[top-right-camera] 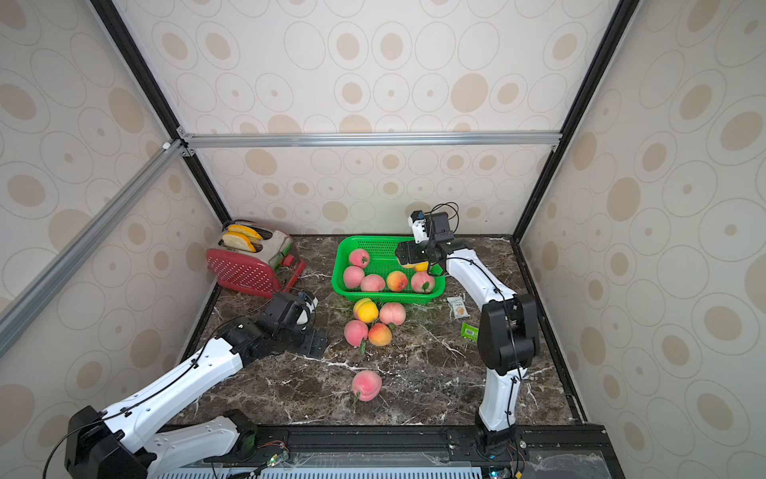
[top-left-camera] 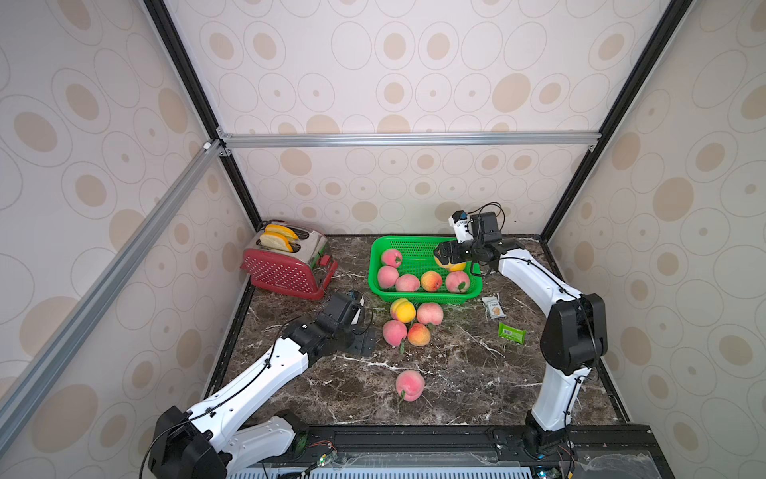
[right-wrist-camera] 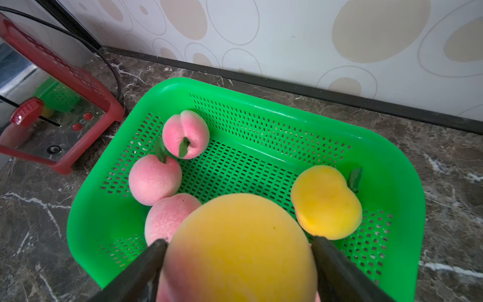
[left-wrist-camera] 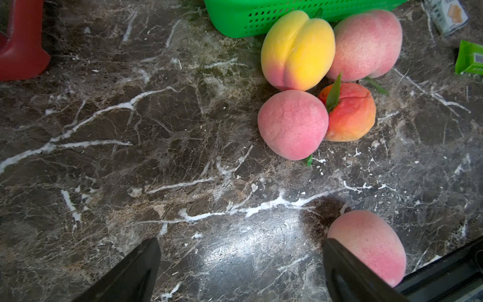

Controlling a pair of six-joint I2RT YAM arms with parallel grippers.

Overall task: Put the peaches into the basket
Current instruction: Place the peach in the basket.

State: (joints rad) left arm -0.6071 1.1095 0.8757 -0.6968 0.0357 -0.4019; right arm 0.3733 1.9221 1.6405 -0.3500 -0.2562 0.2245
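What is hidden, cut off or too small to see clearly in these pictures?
- Held peach: in both top views, mostly covered by the right tool.
- Yellow peach in the basket: in both top views, nearly all under that tool.
- Print on the white packet and green packet: too small; the left wrist view cuts them at the edge.
- Lone peach: left wrist view, partly behind a finger of the left tool.
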